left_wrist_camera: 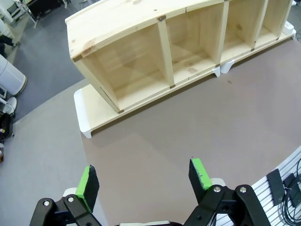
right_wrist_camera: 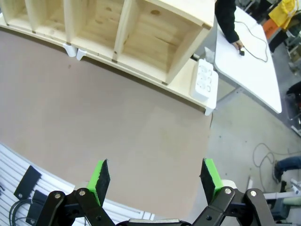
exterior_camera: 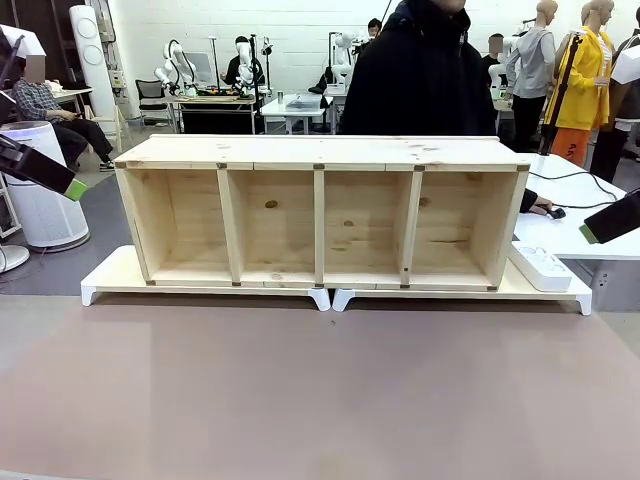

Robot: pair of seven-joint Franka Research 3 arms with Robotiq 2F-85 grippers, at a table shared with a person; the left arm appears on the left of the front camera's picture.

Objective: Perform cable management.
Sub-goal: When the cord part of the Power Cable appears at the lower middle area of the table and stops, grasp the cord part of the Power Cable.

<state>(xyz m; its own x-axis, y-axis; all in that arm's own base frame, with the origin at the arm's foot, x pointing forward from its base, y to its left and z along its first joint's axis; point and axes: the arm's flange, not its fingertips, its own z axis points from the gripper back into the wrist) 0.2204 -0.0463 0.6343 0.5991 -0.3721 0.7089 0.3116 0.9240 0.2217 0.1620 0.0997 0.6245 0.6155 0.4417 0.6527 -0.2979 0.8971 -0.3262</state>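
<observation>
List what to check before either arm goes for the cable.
1. Left gripper open and empty: ok.
2. Right gripper open and empty: ok.
3. Cable close to a gripper: not ok; it lies on the white side table, apart from both.
4. Person's hand clear of the cable: not ok; it rests at the plug end.
5. Power strip lying flat on the white riser beside the wooden shelf: ok.

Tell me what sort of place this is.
Probably a robotics lab or research workshop: the left pincer and the right pincer hang open over a brown table, an empty wooden shelf and a white power strip are staged at its far side, and a person stands across it.
</observation>
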